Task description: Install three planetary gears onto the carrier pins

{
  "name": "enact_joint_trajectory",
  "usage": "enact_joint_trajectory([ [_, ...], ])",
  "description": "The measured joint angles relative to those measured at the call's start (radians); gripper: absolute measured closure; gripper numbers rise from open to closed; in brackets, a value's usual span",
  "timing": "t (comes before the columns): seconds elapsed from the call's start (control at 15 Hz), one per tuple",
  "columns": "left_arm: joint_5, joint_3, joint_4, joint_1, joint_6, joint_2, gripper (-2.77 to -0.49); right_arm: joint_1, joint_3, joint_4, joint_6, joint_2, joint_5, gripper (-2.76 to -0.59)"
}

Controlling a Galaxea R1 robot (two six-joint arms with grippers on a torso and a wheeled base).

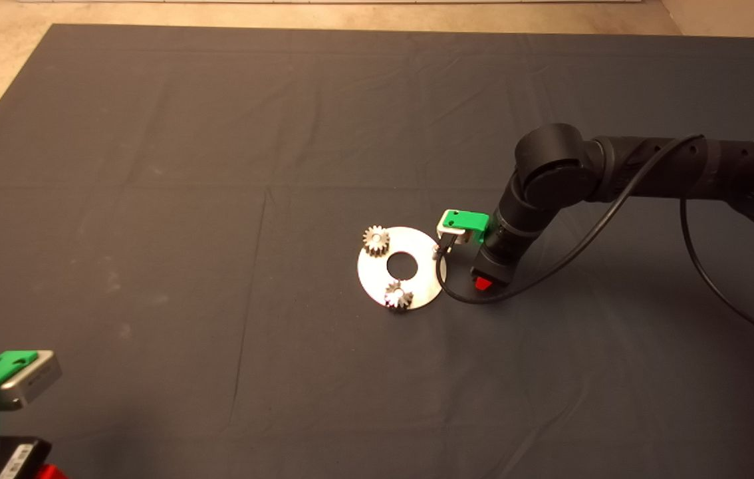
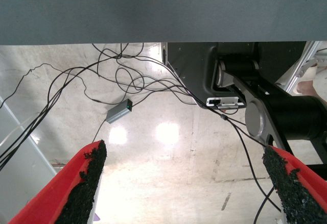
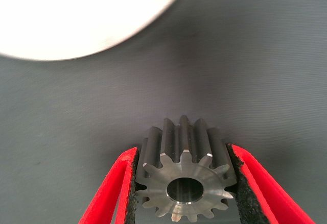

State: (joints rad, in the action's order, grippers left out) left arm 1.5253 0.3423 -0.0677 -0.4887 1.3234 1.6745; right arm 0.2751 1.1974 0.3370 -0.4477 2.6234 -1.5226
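Dark mat (image 1: 217,166): disc (image 1: 372,276) with two gears (image 1: 376,239) seated.
Right gripper (image 3: 184,193) clamps third gear (image 3: 185,180) just beside disc; left gripper (image 2: 184,183) moving slowly, fingers apart.

text: none legible | labels: none legible | numbers: none | signs: none

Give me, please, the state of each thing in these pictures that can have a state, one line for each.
Gear at the disc's far-left edge: seated on the disc.
Gear at the disc's near edge: seated on the disc.
Third gear: held off the disc, between the right tool's pads.
Disc: flat on the mat, pin on its right side bare.
Right tool: shut on the third gear, beside the disc.
Left tool: open, empty, moving slowly at lower left.
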Motion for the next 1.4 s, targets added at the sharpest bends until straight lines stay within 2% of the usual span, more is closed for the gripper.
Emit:
enact_joint_trajectory([
  [0.13,0.000,0.000,0.000,0.000,-0.018,-0.033,-2.17,0.022,-0.002,0.013,-0.036,-0.003,-0.003,-1.07],
  [0.27,0.000,0.000,-0.001,0.000,-0.034,-0.074,-2.17,0.077,-0.032,0.013,-0.076,-0.006,-0.006,-1.07],
  [0.33,0.000,0.000,-0.001,0.000,-0.047,-0.096,-2.17,0.096,-0.048,0.013,-0.090,-0.005,-0.005,-1.07],
  [0.47,0.001,0.000,-0.001,0.000,-0.060,-0.121,-2.17,0.113,-0.071,0.013,-0.114,0.004,-0.005,-1.07],
  [0.67,-0.001,0.000,-0.004,0.000,-0.077,-0.133,-2.17,0.140,-0.096,0.012,-0.138,0.018,-0.004,-1.08],
  [1.07,0.000,-0.002,-0.004,0.000,-0.113,-0.143,-2.17,0.145,-0.098,0.009,-0.153,0.051,-0.007,-1.07],
  [1.27,0.000,-0.002,-0.004,0.000,-0.132,-0.143,-2.17,0.147,-0.053,-0.006,-0.153,0.078,-0.004,-1.07],
  [1.4,-0.001,-0.002,-0.004,0.000,-0.141,-0.144,-2.17,0.147,-0.022,-0.022,-0.153,0.096,-0.009,-1.08],
])
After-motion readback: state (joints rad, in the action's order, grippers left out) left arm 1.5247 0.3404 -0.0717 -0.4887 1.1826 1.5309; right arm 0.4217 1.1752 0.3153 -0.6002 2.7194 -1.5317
